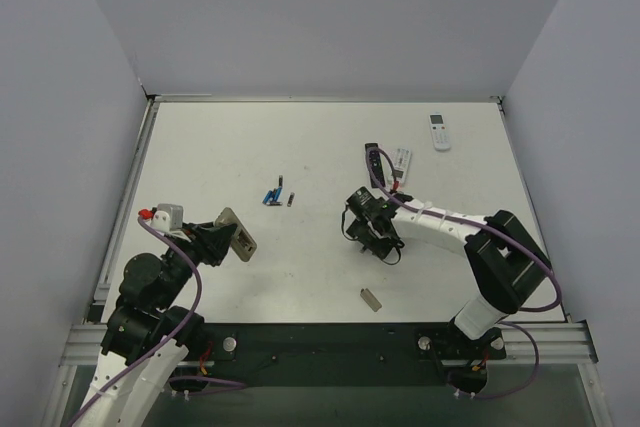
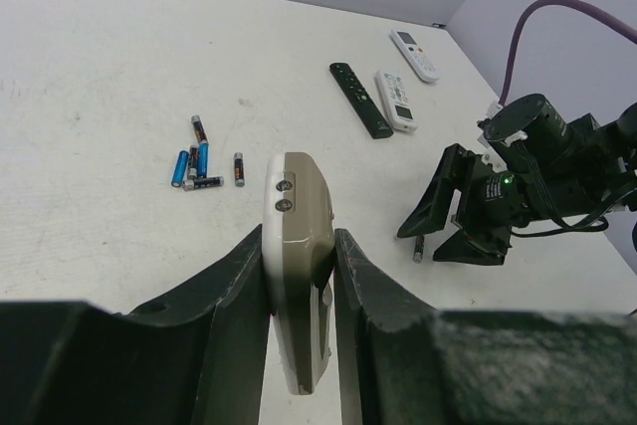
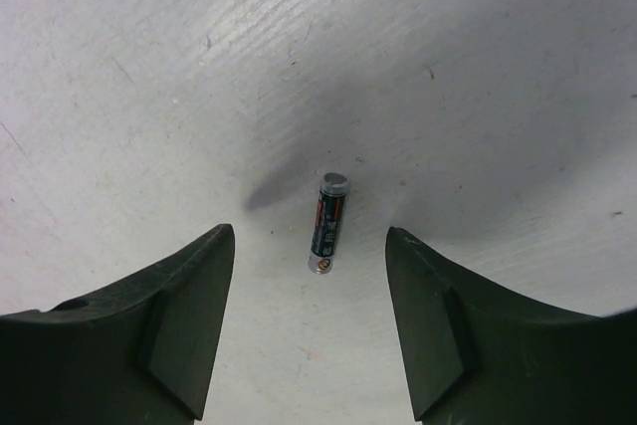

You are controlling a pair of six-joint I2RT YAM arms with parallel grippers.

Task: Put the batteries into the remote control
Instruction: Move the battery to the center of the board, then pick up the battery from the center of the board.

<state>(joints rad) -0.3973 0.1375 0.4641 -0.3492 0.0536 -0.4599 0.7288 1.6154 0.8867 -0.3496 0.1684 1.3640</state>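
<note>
Clamping the remote (image 2: 299,216) by its front and back faces, the left gripper (image 2: 299,246) holds it off the table (image 1: 320,277) at the near left, jaws closed only as far as its thickness; the grey-tan casing shows edge-on in the wrist view, narrow end outward with two small round marks, and the battery recess cannot be made out there. Further right, the spare batteries (image 2: 199,166) lie in a loose cluster mid-table, some blue, some dark, well apart from both arms. Right of these, the right gripper (image 3: 309,234) hangs over a lone battery (image 3: 329,223), jaws spread wide and holding nothing. That battery lies flat on the table in the gap between the fingers, a little nearer the right-hand one; its long axis runs roughly across the closing line, slightly tilted, so the fingers should meet its sides rather than its ends. It is dark with an orange stripe and silver caps. The right arm is plainly the nearer; a straight descent looks likely next. A black remote (image 1: 375,162) and two white ones (image 1: 401,162) lie at the far right.
</note>
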